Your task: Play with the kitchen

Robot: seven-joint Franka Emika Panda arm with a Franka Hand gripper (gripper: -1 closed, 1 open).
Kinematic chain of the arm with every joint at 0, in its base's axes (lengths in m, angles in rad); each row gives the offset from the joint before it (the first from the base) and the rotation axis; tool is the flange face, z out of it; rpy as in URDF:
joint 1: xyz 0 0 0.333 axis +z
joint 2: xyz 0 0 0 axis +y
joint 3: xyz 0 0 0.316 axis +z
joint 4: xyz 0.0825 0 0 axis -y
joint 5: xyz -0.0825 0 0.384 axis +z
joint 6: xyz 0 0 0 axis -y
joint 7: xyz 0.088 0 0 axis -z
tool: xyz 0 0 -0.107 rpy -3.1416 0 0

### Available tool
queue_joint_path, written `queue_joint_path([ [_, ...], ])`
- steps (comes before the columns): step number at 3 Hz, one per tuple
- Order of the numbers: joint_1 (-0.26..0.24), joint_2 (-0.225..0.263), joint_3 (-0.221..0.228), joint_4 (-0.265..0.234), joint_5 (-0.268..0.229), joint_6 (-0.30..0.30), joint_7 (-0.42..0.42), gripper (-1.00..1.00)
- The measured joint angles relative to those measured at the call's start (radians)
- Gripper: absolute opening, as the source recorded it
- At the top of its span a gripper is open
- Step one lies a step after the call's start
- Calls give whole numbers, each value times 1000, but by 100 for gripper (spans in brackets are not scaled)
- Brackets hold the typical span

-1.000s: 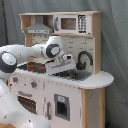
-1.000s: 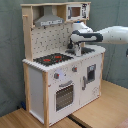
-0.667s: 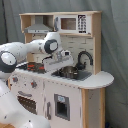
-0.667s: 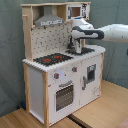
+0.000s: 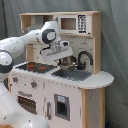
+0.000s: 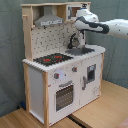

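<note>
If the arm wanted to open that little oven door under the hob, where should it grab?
Probably the horizontal bar handle across the top of the oven door, approached straight from the front of the kitchen. The bar stands off the door, giving fingers room to close above and below it.

gripper: fingers closed | sink: inside hidden in second exterior view

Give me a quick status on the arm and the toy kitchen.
Gripper down over the sink, near the faucet; fingers closed. Toy kitchen upright, oven door shut. Nothing blocking the arm.
</note>
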Motion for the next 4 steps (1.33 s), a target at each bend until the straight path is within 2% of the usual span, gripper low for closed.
queue_joint_path([
  [1,83,-3,-46,36,-6,-7,13,-100],
  [2,80,-3,-1,125,-2,3,39,-100],
  [4,15,-3,158,288,1,83,79,-100],
])
